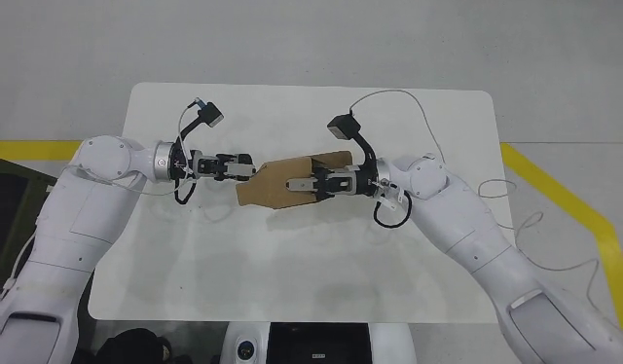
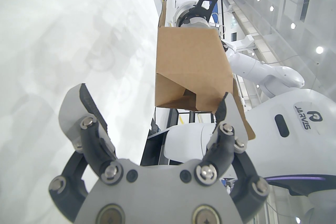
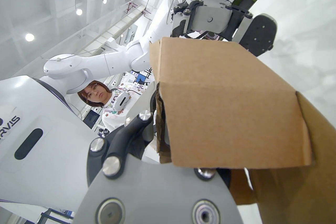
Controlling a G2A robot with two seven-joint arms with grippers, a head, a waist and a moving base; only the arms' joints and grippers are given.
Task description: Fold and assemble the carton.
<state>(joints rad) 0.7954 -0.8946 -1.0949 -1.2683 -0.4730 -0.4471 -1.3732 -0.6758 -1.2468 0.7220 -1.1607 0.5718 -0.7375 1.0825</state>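
Nearest, at the right arm's wrist: right gripper [image 1: 313, 182], closed on the near end of a brown corrugated-cardboard carton [image 1: 275, 185]. One wall pinched between the jaws, as judged from the top view; fingertips themselves hidden behind cardboard in the wrist view.

Carton formed into a rectangular tube, lying lengthwise between the two arms over the middle of the white rectangular table [image 1: 292, 276]. Lifted clear of the table. Near end open, with one loose flap hanging past the gripper body. Far end partly closed: one flap folded inward on a slant, another long flap sticking out along the side.

Beyond that far end: left gripper [image 2: 154, 90], jaws wide apart, holding nothing. One black ribbed pad [image 2: 92, 107] off to the side in free air, the other just beside or touching the protruding flap.

Probably midway through closing the end flaps. Risks from here:
- Single-wall pinch as the only hold, so any push from the left likely to swivel the carton in the grip or slide it out.
- Too hard a push along the length: tube buckled or flattened, thin board creased off its score lines.
- Open finger snagging the long flap from the wrong side, bending it outward instead of in.
- Slanted inner flap springing back before being covered.
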